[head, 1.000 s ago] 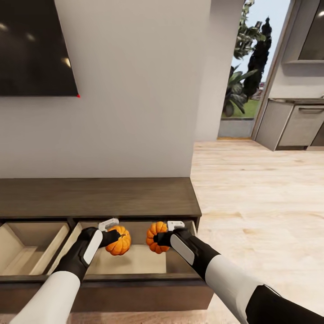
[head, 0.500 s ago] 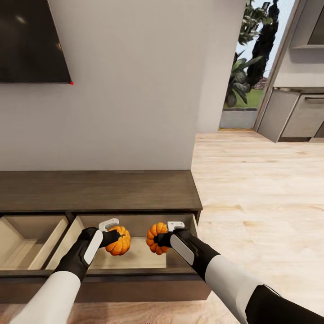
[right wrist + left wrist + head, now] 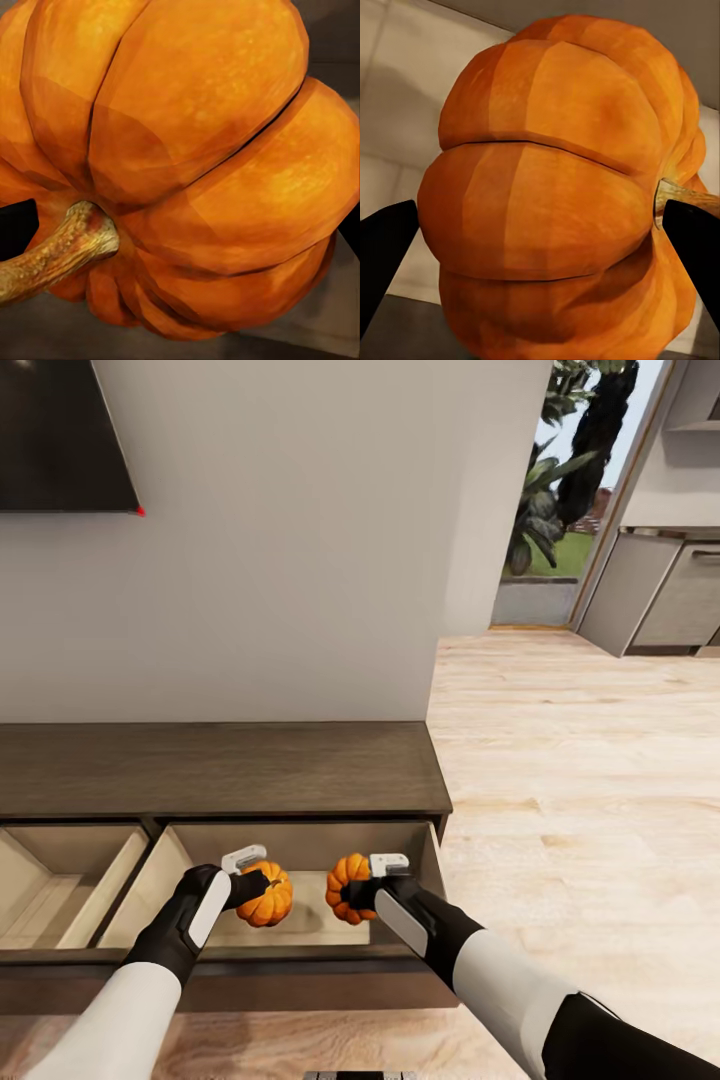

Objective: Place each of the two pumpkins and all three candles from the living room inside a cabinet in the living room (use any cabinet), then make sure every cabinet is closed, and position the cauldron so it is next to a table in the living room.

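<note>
Two orange ribbed pumpkins hang over the open right drawer of the dark brown cabinet (image 3: 220,765). My left gripper (image 3: 258,888) is shut on the left pumpkin (image 3: 268,898), which looms large in the left wrist view (image 3: 555,195) between the black fingers (image 3: 386,247). My right gripper (image 3: 355,888) is shut on the right pumpkin (image 3: 345,884); the right wrist view shows that pumpkin (image 3: 187,165) from close up, with its stem (image 3: 56,251) pointing sideways. Both pumpkins sit above the drawer's pale beige floor (image 3: 300,930). Candles, cauldron and table are out of view.
A second drawer (image 3: 60,875) stands open to the left. A dark TV (image 3: 60,435) hangs on the grey wall above. Light wood floor (image 3: 580,780) stretches right toward a doorway with plants (image 3: 560,480) and grey kitchen units (image 3: 660,590).
The head view has tilted or shifted, so wall, TV and cabinet sit higher in the picture. Both grippers still hold their pumpkins in the same place over the drawer.
</note>
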